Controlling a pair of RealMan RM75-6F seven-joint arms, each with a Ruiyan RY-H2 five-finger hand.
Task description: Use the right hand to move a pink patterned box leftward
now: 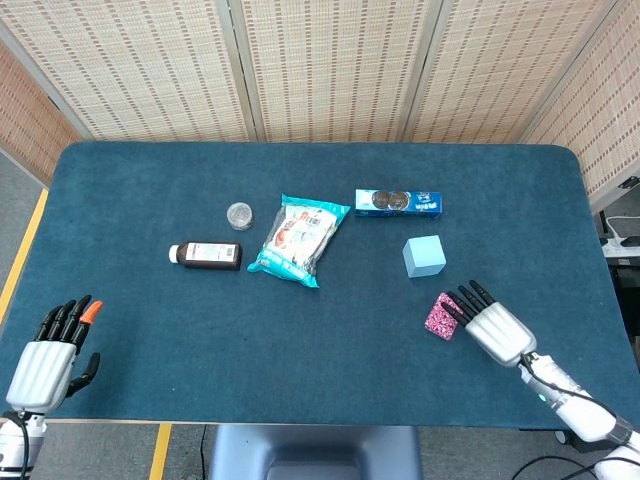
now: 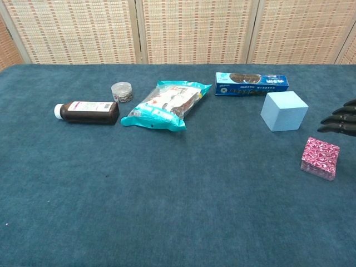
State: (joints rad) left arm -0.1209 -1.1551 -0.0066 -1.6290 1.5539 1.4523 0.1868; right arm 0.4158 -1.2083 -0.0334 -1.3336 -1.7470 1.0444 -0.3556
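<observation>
Flat pink patterned box (image 1: 444, 315) on napped blue cloth (image 1: 300, 330), right hand (image 1: 493, 325) fingers spread, empty.

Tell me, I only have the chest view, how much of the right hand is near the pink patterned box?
Observer: In the head view the whole right hand shows, just right of the pink patterned box, fingers spread and reaching toward it.
Operator: Is it holding the box?
Observer: No; the fingertips are at the box's right edge, with nothing gripped. Whether they touch it I cannot tell.
Operator: And the left hand?
Observer: The left hand lies at the table's near left corner, holding nothing, far from the brown bottle.
</observation>
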